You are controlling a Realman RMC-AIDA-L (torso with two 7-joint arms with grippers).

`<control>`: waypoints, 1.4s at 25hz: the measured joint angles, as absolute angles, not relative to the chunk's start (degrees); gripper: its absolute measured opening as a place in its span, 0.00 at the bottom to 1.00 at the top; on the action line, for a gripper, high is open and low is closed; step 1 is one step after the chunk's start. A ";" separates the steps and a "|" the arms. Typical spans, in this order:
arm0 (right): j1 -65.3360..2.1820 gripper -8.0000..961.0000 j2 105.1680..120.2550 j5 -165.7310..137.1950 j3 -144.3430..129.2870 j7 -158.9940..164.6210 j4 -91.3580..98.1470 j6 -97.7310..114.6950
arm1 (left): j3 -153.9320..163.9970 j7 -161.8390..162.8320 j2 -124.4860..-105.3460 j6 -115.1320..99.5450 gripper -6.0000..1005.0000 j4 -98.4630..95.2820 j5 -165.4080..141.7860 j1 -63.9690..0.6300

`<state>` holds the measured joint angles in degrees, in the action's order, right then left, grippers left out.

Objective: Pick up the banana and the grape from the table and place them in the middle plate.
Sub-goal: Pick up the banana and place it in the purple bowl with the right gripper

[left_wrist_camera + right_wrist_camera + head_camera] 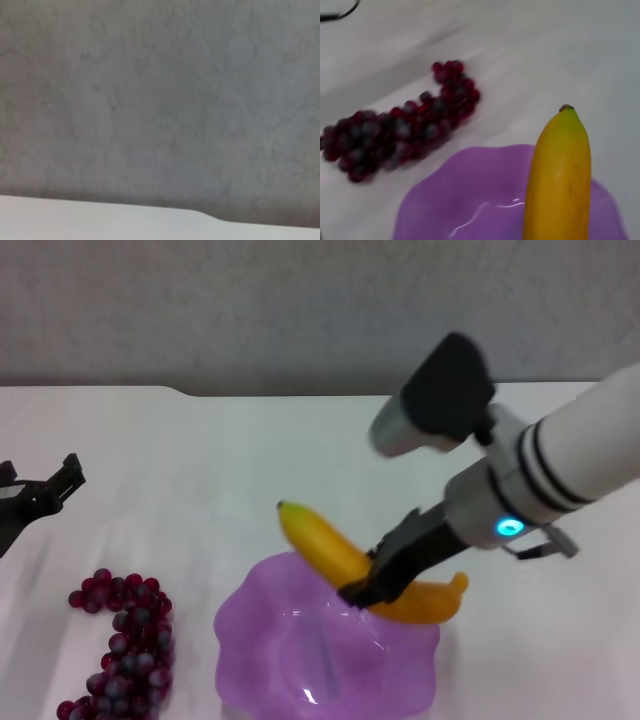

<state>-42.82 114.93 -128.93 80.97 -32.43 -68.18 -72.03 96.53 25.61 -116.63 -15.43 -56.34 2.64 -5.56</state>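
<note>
The banana (330,549) is held clamped in the right gripper (372,585) above the far rim of the middle plate (262,632). The grape (128,642) is seen lying on the table (200,460) left of the plate. The left gripper (45,488) is kept at the left edge, fingers apart.

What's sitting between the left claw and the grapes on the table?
Nothing: in the head view, only bare table separates the left claw from the grape.
</note>
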 joint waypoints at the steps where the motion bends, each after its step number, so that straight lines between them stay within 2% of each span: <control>1: -43.46 0.60 114.96 -128.53 80.00 -32.44 -66.91 -71.61 | 96.56 25.62 -116.63 -15.47 0.89 -56.34 2.63 -5.62; 19: -50.29 0.64 115.24 -123.52 66.35 -32.70 -55.01 -59.29 | 96.79 25.67 -116.64 -15.78 0.89 -56.01 2.63 -6.63; 35: -50.90 0.68 115.31 -119.29 63.21 -35.60 -52.77 -53.29 | 96.85 25.67 -116.72 -15.84 0.89 -55.03 2.65 -6.93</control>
<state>-50.90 115.31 -119.29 63.21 -35.60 -52.77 -53.29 96.85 25.67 -116.72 -15.84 -55.03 2.65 -6.93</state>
